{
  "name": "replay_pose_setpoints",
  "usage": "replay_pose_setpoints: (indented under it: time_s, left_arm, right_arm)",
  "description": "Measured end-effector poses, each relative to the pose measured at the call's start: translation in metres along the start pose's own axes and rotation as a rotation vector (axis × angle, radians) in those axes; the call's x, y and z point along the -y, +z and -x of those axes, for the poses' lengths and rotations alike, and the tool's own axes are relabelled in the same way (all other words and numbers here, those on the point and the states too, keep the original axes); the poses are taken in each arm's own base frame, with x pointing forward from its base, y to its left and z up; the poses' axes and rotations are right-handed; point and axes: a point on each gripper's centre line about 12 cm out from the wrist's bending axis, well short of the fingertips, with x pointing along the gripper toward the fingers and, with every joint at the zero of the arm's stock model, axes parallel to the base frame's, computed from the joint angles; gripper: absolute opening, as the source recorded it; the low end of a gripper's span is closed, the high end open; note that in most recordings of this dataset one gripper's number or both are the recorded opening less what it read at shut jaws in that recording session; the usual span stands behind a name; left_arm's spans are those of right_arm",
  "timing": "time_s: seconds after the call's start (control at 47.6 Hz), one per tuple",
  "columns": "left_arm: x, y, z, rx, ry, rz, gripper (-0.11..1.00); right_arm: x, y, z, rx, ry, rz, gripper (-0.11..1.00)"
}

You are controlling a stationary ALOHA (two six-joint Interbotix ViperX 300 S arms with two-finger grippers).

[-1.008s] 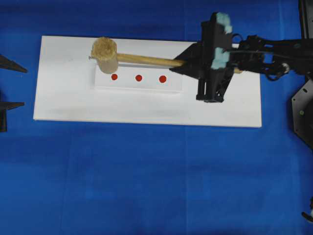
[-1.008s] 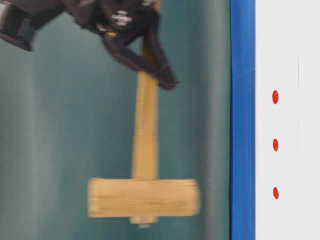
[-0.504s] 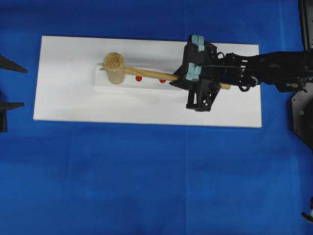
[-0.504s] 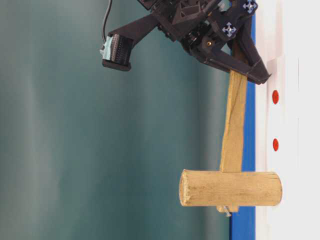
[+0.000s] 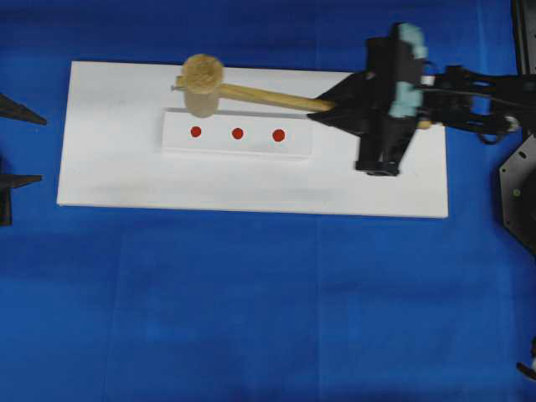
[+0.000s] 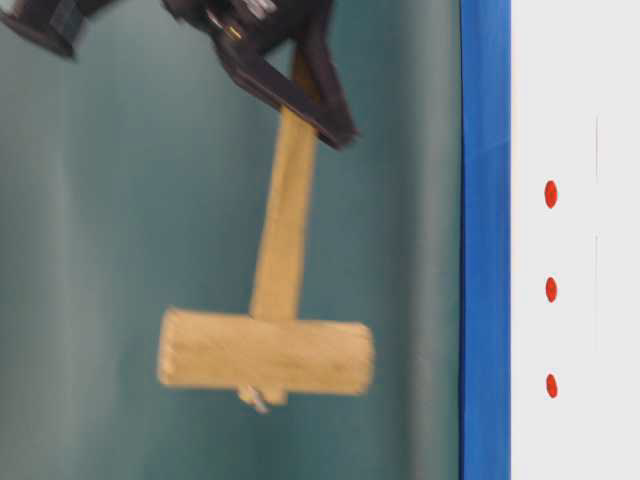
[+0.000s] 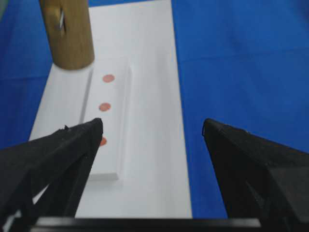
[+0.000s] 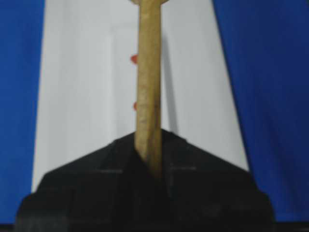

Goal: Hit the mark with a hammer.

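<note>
My right gripper (image 5: 331, 105) is shut on the slim handle of the wooden hammer (image 5: 203, 79), which it holds in the air over the white board (image 5: 109, 167). The table-level view shows the hammer's head (image 6: 265, 352) well off the board, blurred. Three red marks (image 5: 196, 131) (image 5: 238, 133) (image 5: 279, 135) lie in a row on a raised white strip (image 5: 218, 144), all uncovered. From above, the head sits just behind the leftmost mark. In the right wrist view the handle (image 8: 148, 87) runs straight out of the gripper (image 8: 149, 164). My left gripper (image 7: 152, 125) stands open and empty at the board's left end.
The white board lies on blue cloth (image 5: 251, 318). My left gripper's fingertips (image 5: 40, 177) show at the left edge of the overhead view. A black arm base (image 5: 515, 193) stands at the right edge.
Half a second ago the hammer's head was down on the strip over the leftmost mark. It has since swung back up, as it was a second ago. The left gripper has not moved.
</note>
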Motion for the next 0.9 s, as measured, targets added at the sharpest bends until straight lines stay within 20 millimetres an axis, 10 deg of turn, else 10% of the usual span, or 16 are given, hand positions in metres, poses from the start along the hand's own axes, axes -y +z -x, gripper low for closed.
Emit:
replay_pose_setpoints:
  time_s: [0.441,0.903]
  left_arm:
    - [0.000,-0.001,0.000,0.002,0.000,0.001,0.82]
    - [0.000,0.000,0.000,0.011,0.001,0.003,0.82]
  right_arm:
    - [0.002,-0.021,0.019,-0.017,-0.002,-0.004,0.00]
    - [0.002,-0.109,-0.035,-0.312,-0.042,-0.086,0.00]
